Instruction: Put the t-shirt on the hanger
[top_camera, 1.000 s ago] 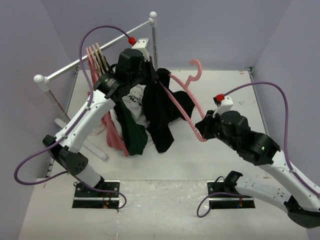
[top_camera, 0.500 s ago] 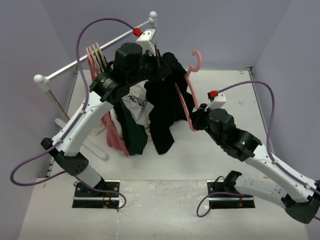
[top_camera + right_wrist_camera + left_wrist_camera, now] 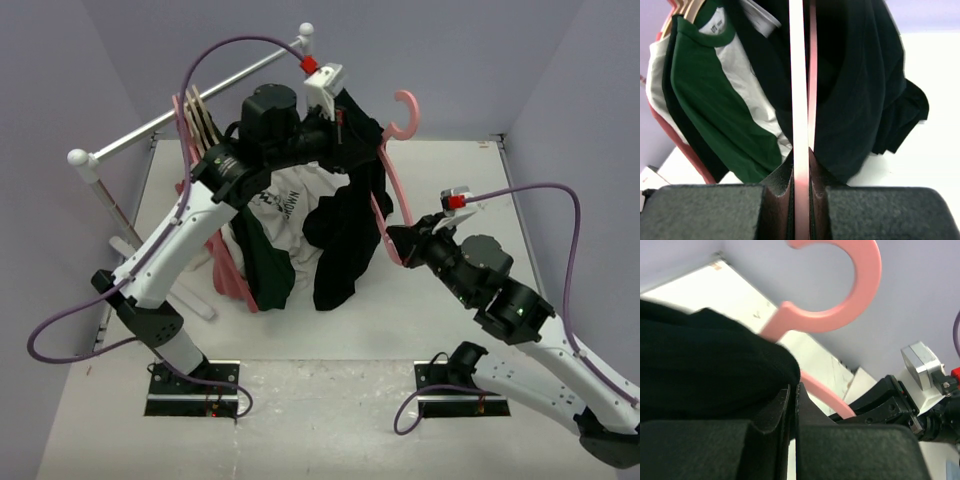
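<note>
**Student:** Compared with a second ago, both arms stand higher. The t-shirt (image 3: 345, 225) sits further up and to the right, and the hanger (image 3: 799, 75) has swung from a slant to nearly upright. How will the cloth handle?

**Tutor:** T-shirt: light, soft and floppy, with no stiffness of its own, so it sags from whatever point holds it. It hangs bunched in the air beside the rack (image 3: 190, 108), its long axis vertical and its loose end pointing down toward the table (image 3: 470, 300). The left gripper (image 3: 338, 118) holds the top edge, its fingers (image 3: 770, 415) pressed together on a fold of fabric. The best hold, by my judgement, is the collar or a shoulder seam, so that the neck can open over one end of the hanger.

**Student:** And the hanger?

**Tutor:** Hanger: stiff, smooth plastic, probably slippery in a narrow pinch. The right gripper (image 3: 397, 242) clamps its lower end, and the bar runs straight up between the fingers (image 3: 777, 180). Its long axis stands near vertical, with the hook (image 3: 830, 321) uppermost and curling back toward the shirt.

**Student:** Is it inside the shirt yet?

**Tutor:** It touches the shirt's right edge. Whether one end is already under the cloth cannot be told.
</note>
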Available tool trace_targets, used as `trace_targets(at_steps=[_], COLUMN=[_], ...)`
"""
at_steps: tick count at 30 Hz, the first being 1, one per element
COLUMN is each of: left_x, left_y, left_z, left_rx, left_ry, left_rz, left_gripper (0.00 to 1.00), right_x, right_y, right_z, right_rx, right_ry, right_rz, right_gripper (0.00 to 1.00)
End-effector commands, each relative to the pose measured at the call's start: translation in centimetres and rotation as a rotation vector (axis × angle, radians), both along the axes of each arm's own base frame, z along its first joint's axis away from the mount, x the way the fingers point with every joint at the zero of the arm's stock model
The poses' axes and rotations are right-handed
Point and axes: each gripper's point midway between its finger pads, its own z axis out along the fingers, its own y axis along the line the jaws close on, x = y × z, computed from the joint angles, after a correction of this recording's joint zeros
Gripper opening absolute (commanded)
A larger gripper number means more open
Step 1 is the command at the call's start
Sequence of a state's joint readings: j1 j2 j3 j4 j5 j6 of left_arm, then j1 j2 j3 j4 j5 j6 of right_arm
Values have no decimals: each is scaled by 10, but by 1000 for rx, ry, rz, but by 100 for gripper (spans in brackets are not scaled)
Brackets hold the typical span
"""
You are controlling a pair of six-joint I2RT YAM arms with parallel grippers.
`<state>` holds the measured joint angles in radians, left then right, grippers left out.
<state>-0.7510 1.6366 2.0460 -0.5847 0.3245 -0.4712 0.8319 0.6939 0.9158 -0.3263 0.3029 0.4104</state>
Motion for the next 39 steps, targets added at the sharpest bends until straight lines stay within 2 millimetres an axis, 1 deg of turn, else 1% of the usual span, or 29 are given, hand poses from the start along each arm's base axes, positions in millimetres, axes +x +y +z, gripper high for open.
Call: trace_targets(at_steps=[1, 2, 4, 7, 9, 11, 12, 13, 14, 15, 17, 20, 21, 22, 23, 25, 27, 28, 30, 32, 35, 38, 39], left_x=[-37, -39, -39, -37, -28, -18, -13, -6, 1, 6, 16, 21, 20, 19, 21, 25, 35, 38, 45, 46, 36, 17, 13], left_y=[-32, -33, -32, -23, -13, -3, 4, 11, 19, 23, 37, 50, 54, 60, 66, 76, 85, 84, 82, 83, 81, 62, 58], left_z=[17, 18, 19, 19, 14, 14, 12, 16, 21, 23, 24, 36, 41, 48, 53, 65, 68, 66, 56, 52, 57, 61, 60], left_rx=[-24, -27, -25, -8, 29, 68, 104, 125, 140, 153, 186, 210, 217, 220, 246, 264, 307, 328, 436, 516, 546, 529, 525], left_ry=[-89, -92, -94, -117, -138, -172, -179, -193, -210, -223, -232, -297, -325, -364, -421, -525, -605, -643, -793, -925, -1116, -1302, -1334], left_rz=[-234, -249, -243, -201, -132, -68, -29, 18, 68, 101, 145, 188, 200, 207, 221, 257, 299, 289, 236, 194, 89, -77, -110], left_gripper=[0, 0, 0, 0, 0, 0, 0, 7, 17, 19, 46, 83, 93, 98, 100, 100, 100, 100, 100, 100, 100, 100, 100], right_x=[7, 13, 18, 17, 17, 12, 9, 7, 6, 4, 1, -4, -6, -8, -9, -11, -15, -16, -22, -25, -35, -43, -46], right_y=[4, 1, -5, -12, -13, -10, -8, -6, -5, -5, -4, -3, -2, -1, -1, -2, -2, -2, -4, -7, -10, -7, -6], right_z=[38, 35, 32, 36, 36, 47, 49, 48, 46, 52, 53, 58, 58, 58, 58, 55, 51, 48, 43, 36, 29, 19, 17], right_rx=[14, 3, 18, 54, 52, 76, 94, 108, 119, 140, 189, 215, 216, 213, 211, 205, 198, 189, 177, 164, 142, 100, 90], right_ry=[-119, -110, -97, -115, -136, -199, -219, -229, -235, -256, -290, -328, -338, -343, -350, -354, -351, -344, -335, -311, -275, -235, -229], right_rz=[37, 20, -2, 20, 42, 74, 95, 108, 117, 120, 127, 150, 162, 173, 178, 180, 193, 199, 211, 204, 223, 274, 288], right_gripper=[0, 0, 0, 0, 0, 0, 0, 0, 0, 0, 0, 0, 0, 0, 0, 0, 0, 0, 0, 0, 0, 0, 0])
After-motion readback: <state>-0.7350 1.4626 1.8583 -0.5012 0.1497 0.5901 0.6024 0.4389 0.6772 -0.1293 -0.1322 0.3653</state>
